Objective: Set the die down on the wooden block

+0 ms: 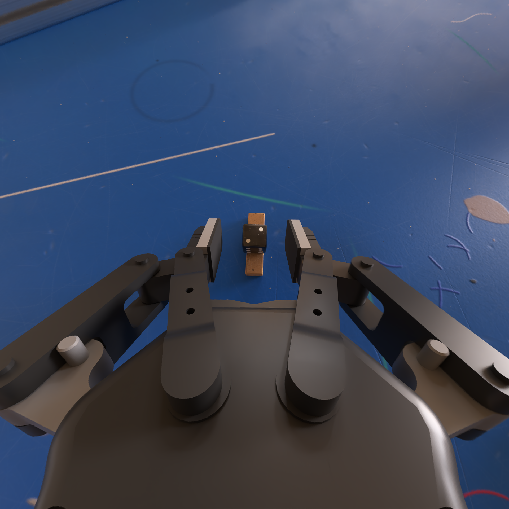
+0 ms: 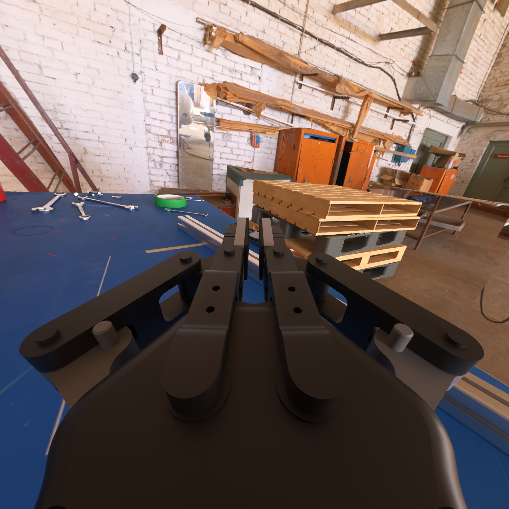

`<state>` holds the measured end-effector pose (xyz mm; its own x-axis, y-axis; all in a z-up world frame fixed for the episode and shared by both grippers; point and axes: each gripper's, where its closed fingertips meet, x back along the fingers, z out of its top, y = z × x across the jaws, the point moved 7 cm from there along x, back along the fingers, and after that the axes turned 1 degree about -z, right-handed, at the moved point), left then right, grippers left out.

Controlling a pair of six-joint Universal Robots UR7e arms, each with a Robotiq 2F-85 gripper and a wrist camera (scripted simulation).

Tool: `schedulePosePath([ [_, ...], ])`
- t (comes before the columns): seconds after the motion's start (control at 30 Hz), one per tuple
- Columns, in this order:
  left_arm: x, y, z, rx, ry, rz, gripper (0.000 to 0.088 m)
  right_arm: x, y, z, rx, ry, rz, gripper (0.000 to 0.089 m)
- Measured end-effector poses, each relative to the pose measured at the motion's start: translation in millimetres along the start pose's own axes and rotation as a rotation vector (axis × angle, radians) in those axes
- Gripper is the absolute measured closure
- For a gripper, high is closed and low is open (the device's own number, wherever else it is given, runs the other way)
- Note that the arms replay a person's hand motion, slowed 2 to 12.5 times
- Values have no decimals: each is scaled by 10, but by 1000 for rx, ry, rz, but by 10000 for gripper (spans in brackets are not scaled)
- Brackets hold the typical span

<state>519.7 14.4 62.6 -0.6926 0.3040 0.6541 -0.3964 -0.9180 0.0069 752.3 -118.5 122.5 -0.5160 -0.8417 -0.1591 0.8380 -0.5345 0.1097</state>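
Observation:
In the left wrist view a black die (image 1: 254, 237) with white pips rests on top of a small wooden block (image 1: 254, 264) that lies flat on the blue table. My left gripper (image 1: 253, 234) is open and hovers above them, its fingers (image 1: 212, 242) apart on either side and touching neither. The die's top face shows two pips. In the right wrist view my right gripper (image 2: 252, 232) has its fingers nearly together with a narrow gap and holds nothing. It is raised over the table's right edge. The die and block do not show in that view.
Several wrenches (image 2: 82, 205) and a green tape roll (image 2: 170, 200) lie at the far side of the blue table (image 2: 55, 275). An aluminium rail (image 2: 198, 225) runs along its right edge. Stacked wooden pallets (image 2: 336, 209) stand on the floor beyond.

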Motion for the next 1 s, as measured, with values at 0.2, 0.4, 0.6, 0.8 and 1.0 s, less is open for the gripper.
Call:
schedulePosePath([
  [0.2, 173, 16, -24, -13, 51, 39, 480, 16, 9, -10, 31, 3, -17, 808],
  [0.4, 410, -37, -105, -24, 89, 145, 511, 40, 10, -33, 95, -2, -47, 808],
  [0.6, 660, -181, -221, -43, 77, 258, 544, 67, 7, -57, 180, 0, -89, 808],
  [0.8, 849, -361, -318, -41, 4, 259, 540, 95, -11, -80, 272, 8, -126, 808],
  [1.0, 930, -533, -361, -67, -95, 136, 483, 119, -41, -122, 317, 12, -139, 810],
])
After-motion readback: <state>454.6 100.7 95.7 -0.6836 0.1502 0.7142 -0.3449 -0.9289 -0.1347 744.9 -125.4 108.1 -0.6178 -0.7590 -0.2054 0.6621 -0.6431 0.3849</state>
